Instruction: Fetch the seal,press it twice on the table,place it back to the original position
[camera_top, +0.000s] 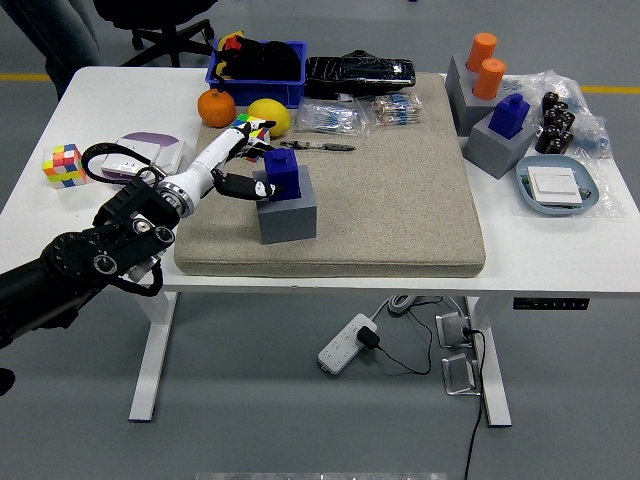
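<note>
While the left hand (238, 166) closes a little, fingertips touching blue seal (282, 176), nothing gripped

Your robot's left arm (90, 262) is bulky and black — round silver screw caps dot its joints, a black cable loops above it. The left hand (228, 160) is slim and white, with black fingertips.

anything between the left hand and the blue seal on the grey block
Nothing: in the head view the left hand already reaches the blue seal on its grey block.
</note>
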